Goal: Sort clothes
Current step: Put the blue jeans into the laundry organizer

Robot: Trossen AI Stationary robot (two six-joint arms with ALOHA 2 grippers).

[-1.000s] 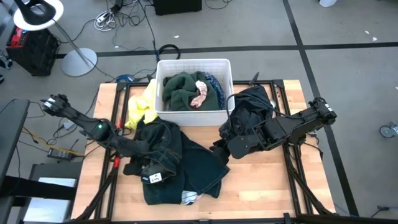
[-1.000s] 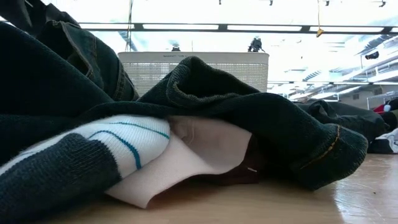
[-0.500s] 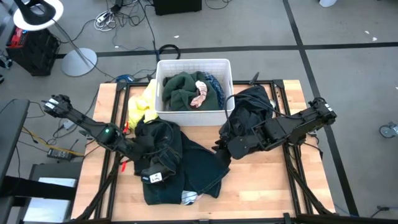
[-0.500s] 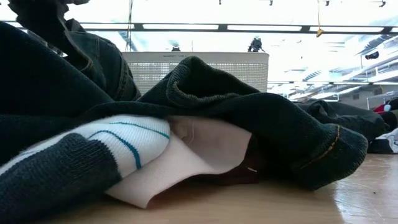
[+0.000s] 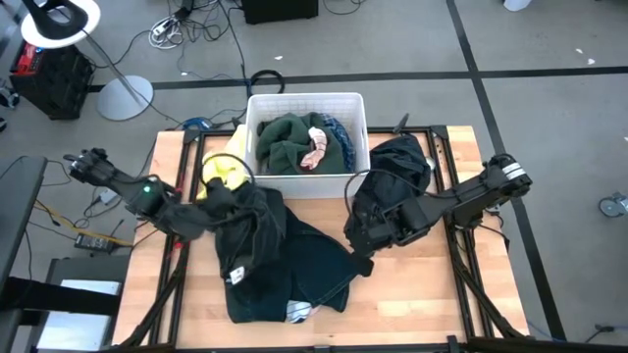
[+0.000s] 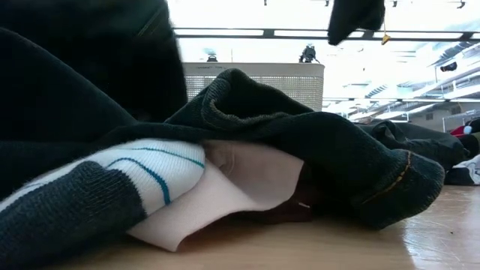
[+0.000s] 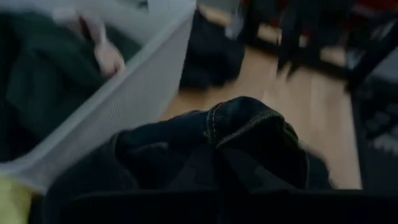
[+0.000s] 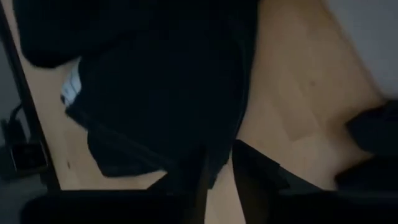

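A heap of clothes lies on the table's near left: dark jeans (image 5: pixel 257 227) over a dark green garment (image 5: pixel 319 265), with a white-striped sock (image 6: pixel 150 171) and a pale pink piece (image 6: pixel 251 180) under it. My left gripper (image 5: pixel 222 202) is shut on the jeans and holds part of them up. A yellow garment (image 5: pixel 222 173) lies left of the white bin (image 5: pixel 306 182), a black one (image 5: pixel 397 165) to its right. My right gripper (image 5: pixel 357 241) hangs at the green garment's right edge (image 8: pixel 233 124), fingers a little apart. My left gripper holds a bunched fold of the jeans with a stitched seam (image 7: pixel 245 124), coming from the table's left and slanting down. That fold is lifted, while the rest of the jeans (image 5: pixel 253 284) hangs down onto the heap. My right gripper points steeply down at the dark cloth's edge; whether it touches it I cannot tell.
The bin holds a dark green garment (image 5: pixel 289 142), a salmon pink piece (image 5: pixel 316 149) and blue plaid (image 5: pixel 334 127). Bare wood (image 5: pixel 412 294) shows at the near right. The bin's wall (image 7: pixel 134 93) stands close beside my left gripper.
My left gripper has taken hold of the jeans and risen, moving toward the table's far side; the jeans' upper part has lifted and bunched while the rest stays on the heap. My right gripper has sunk toward the green garment's right edge.
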